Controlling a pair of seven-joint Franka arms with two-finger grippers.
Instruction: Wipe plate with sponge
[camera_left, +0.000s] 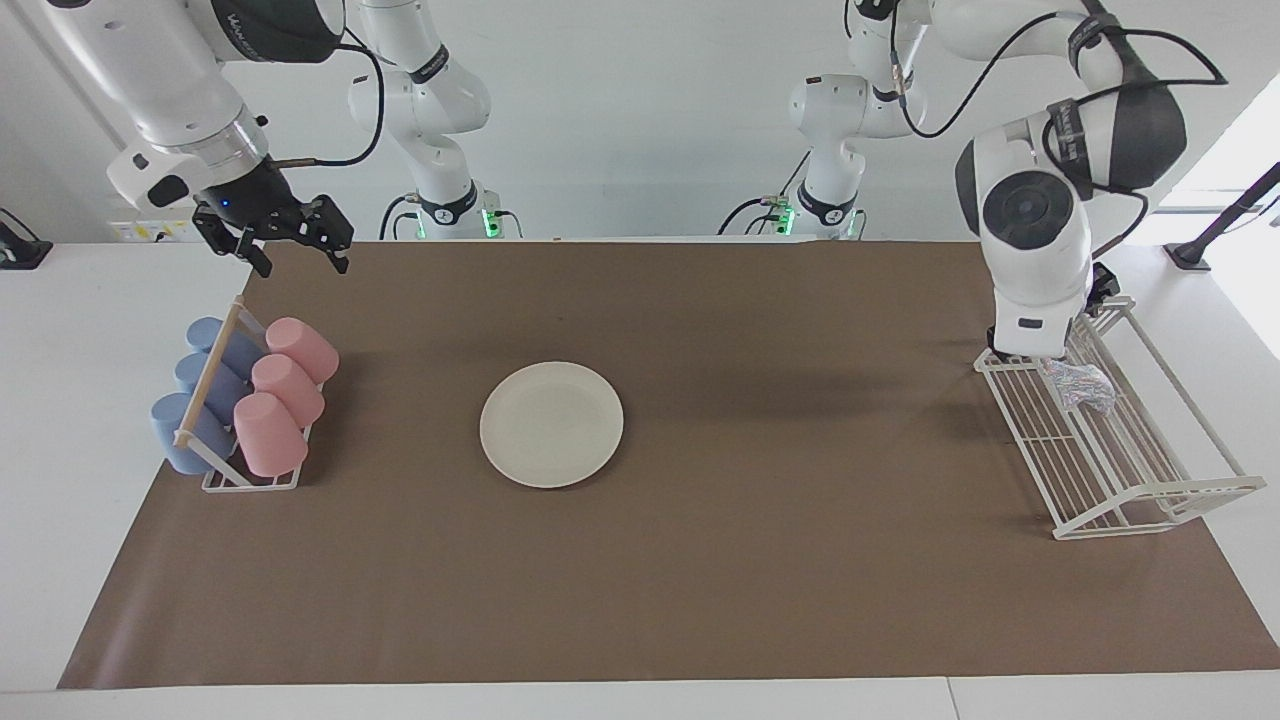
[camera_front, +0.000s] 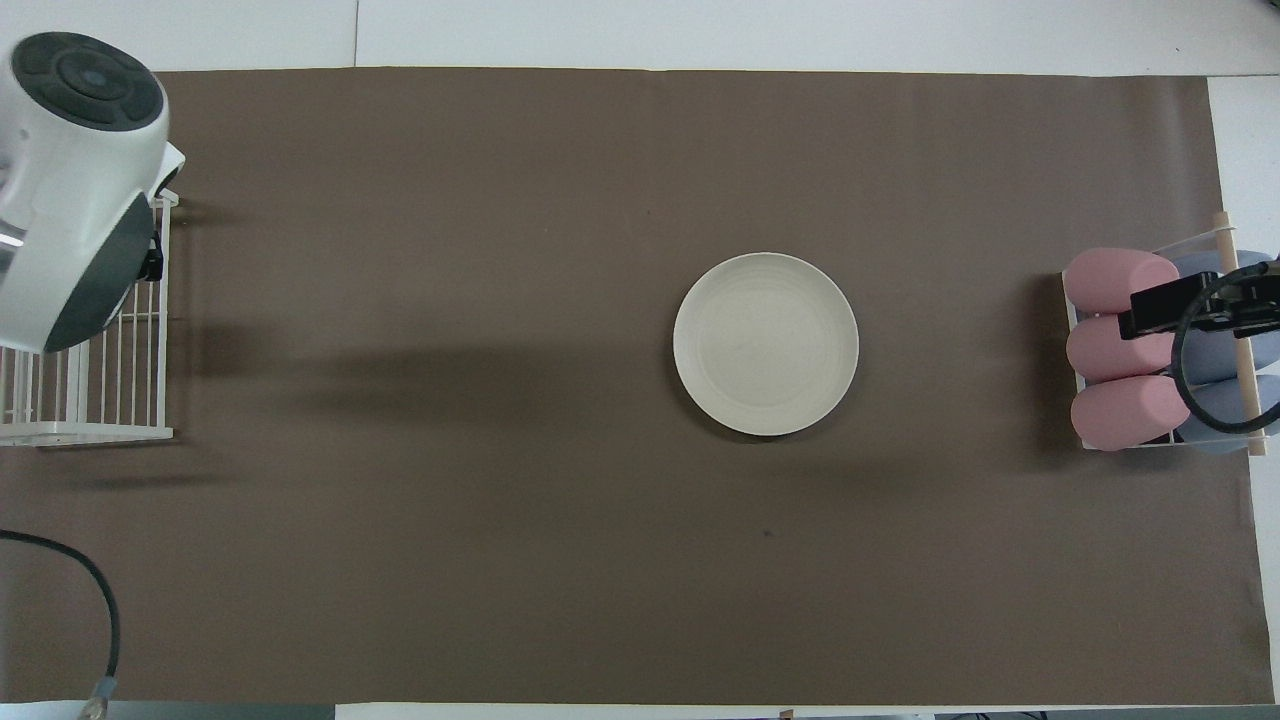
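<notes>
One plate (camera_left: 551, 424) mid-counter, one sponge (camera_left: 1078, 385) in one wire rack (camera_left: 1110, 450), three pink cups (camera_left: 282, 394), three blue cups (camera_left: 200, 385). My right claw (camera_left: 297, 243) gapes; my left claw (camera_left: 1098, 285) too, empty.

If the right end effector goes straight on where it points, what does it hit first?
Likely the cup rack: the open right end effector points downward and, from overhead, sits over its pink cups and wooden rail. Depth is unclear; it might reach the brown mat.

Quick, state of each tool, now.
Left tool: mostly hidden by its arm over the wire rack; open, holding nothing; sponge lies on the rack.
Right tool: open, empty, over the mat's edge, waiting.
</notes>
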